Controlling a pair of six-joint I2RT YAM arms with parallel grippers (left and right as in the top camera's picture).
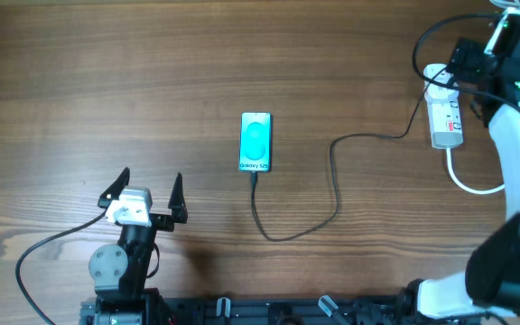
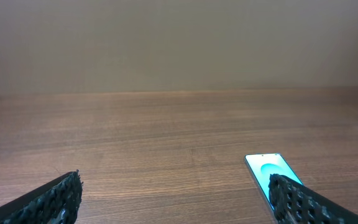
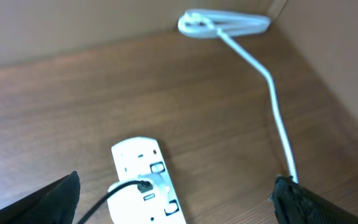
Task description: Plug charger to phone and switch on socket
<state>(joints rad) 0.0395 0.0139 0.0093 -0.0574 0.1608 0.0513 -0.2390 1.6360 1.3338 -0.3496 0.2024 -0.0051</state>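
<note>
The phone point(image 1: 255, 141) lies flat mid-table with its cyan screen up; it also shows in the left wrist view point(image 2: 268, 170). The thin black charger cable point(image 1: 335, 171) meets the phone's near edge, loops right and runs to the white socket strip point(image 1: 446, 117). In the right wrist view its black end point(image 3: 143, 185) sits in the socket point(image 3: 135, 155). My right gripper point(image 1: 459, 78) hovers open over the socket's far end, with the strip well below its fingers point(image 3: 179, 205). My left gripper point(image 1: 145, 192) is open and empty, left of the phone and nearer me point(image 2: 176, 202).
The socket's thick white cord point(image 1: 469, 183) curves off its near end by the right arm. Another stretch of the white cord point(image 3: 272, 93) runs to a bundle point(image 3: 222, 23) at the table's far corner. Brown walls bound the table there.
</note>
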